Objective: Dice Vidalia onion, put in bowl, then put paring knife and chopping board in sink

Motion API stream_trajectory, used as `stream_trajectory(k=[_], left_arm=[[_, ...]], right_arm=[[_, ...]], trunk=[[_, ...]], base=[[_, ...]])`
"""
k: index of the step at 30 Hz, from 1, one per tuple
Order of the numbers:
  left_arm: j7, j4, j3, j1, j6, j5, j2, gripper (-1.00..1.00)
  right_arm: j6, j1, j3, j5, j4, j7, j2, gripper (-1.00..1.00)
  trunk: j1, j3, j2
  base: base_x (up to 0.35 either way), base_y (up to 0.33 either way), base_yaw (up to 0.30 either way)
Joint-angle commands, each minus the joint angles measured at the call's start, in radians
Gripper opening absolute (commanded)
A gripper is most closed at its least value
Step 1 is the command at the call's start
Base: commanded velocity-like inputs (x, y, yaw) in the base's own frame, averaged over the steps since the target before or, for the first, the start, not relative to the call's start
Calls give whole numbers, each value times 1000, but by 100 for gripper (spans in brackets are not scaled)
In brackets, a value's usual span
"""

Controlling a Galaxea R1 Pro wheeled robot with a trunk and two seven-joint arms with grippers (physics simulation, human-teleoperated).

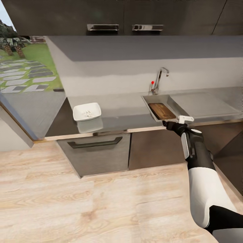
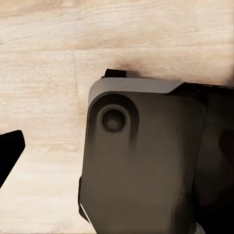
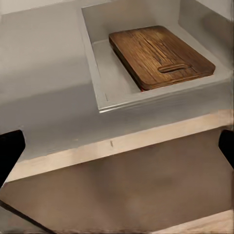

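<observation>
Already the board (image 3: 161,56) lies in the sink (image 3: 100,73); right gripper (image 1: 185,118) hangs spread and empty at the countertop (image 1: 125,109) edge. Knife unseen, so declaring success may be premature.

Brown chopping board (image 1: 162,111) flat in sink (image 1: 145,99), bowl (image 1: 87,111) w/ maybe dice

- The chopping board (image 1: 162,110) lies inside the sink (image 1: 147,100), toward its near right side.
- The faucet (image 1: 160,78) stands at the sink's far edge.
- A drainboard (image 1: 202,104) stretches right of the basin.
- The bowl (image 1: 87,111) sits on the countertop (image 1: 121,109), well left of the sink, with the diced onion (image 1: 88,113) in it.
- The right gripper (image 1: 186,118) hangs at the counter's near edge, just near-right of the board.
- Cabinets (image 1: 98,153) stand below the counter; more hang above, on the far wall.
</observation>
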Motion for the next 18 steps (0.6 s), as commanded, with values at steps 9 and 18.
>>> stream_trajectory(k=[9, 18], left_arm=[[2, 4, -8, -2, -7, 7, 1, 100], [2, 4, -8, -2, -7, 7, 1, 100]], right_arm=[[4, -1, -2, 11, 6, 7, 0, 100], [-4, 10, -3, 13, 79, 10, -4, 100]], trunk=[[0, -1, -1], [0, -1, -1]], base=[[-310, 15, 0], [-52, 2, 0]])
